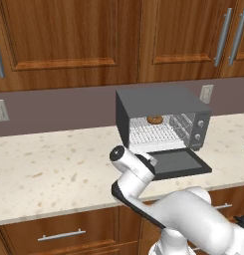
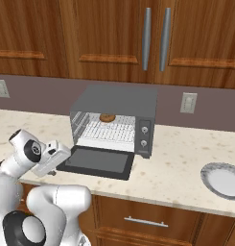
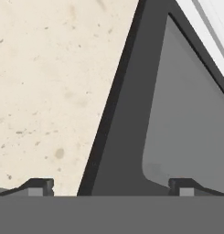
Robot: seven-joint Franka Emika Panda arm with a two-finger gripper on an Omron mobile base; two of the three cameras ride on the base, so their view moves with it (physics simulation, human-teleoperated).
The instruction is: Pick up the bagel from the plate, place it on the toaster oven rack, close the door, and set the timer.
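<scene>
The brown bagel [image 1: 154,119] [image 2: 107,117] lies at the back of the silver toaster oven rack [image 1: 151,134] [image 2: 107,130], inside the dark grey toaster oven [image 1: 158,97] [image 2: 116,101]. The door [image 1: 181,163] [image 2: 97,161] [image 3: 127,137] hangs fully open, flat over the counter. My gripper [image 3: 111,185] [image 2: 52,169] is open and holds nothing. It hovers just above the door's front left corner, with one fingertip over the counter and the other over the door's window pane [image 3: 186,119].
A grey plate [image 2: 224,180] with nothing on it rests on the counter to the right of the oven. Two knobs [image 2: 145,129] sit on the oven's front right panel. Wooden cabinets hang above, and speckled beige counter [image 3: 49,91] stretches to the left.
</scene>
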